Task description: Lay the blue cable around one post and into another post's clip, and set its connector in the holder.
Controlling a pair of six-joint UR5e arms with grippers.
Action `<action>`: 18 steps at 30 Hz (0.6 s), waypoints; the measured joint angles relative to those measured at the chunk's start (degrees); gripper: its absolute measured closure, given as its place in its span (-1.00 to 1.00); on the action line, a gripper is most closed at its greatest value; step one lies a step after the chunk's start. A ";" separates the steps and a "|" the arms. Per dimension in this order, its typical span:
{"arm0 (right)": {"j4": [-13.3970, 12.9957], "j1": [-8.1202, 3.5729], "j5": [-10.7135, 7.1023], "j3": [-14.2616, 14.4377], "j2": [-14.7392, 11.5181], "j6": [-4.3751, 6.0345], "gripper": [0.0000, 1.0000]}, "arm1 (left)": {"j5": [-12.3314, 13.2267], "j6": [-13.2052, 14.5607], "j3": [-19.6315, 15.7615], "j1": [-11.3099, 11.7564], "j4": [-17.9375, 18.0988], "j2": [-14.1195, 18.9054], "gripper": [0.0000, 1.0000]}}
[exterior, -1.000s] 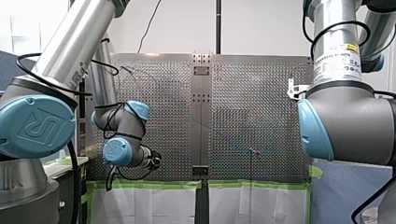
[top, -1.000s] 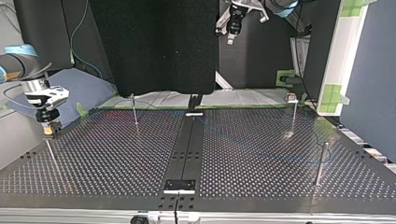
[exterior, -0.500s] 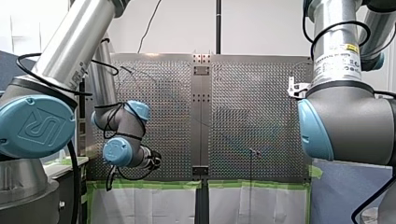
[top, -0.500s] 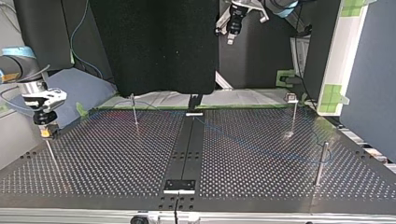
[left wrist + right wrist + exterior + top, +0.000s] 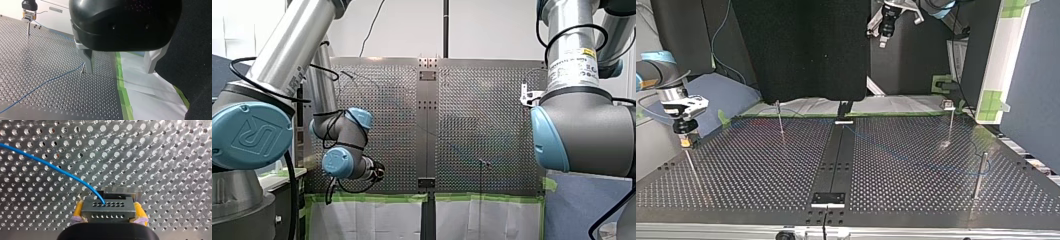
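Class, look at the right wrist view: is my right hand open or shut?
My right hand is shut on the connector: its yellow pads press both sides of that grey block.

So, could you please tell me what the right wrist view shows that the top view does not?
Only the right wrist view: the connector clamped between yellow pads, the blue cable entering its face. Only the top view: upright posts, my left gripper hanging high, and how the cable runs across the perforated table. Both: my right gripper, the cable and the table.
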 joint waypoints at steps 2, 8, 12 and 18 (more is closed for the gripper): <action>-0.40 0.00 -0.17 0.00 0.07 0.34 1.00 | 0.00 0.00 0.00 0.00 0.00 0.00 -1.00; -1.04 -0.02 -0.61 0.00 0.14 0.75 1.00 | 0.00 0.01 0.08 0.02 -0.03 0.00 -1.00; -1.17 -0.01 -0.78 -0.12 0.21 0.83 1.00 | 0.00 0.01 0.21 0.03 -0.21 0.00 -1.00; -0.75 0.00 -0.90 -1.01 0.30 0.94 1.00 | 0.00 0.01 0.42 0.04 -0.57 0.00 -1.00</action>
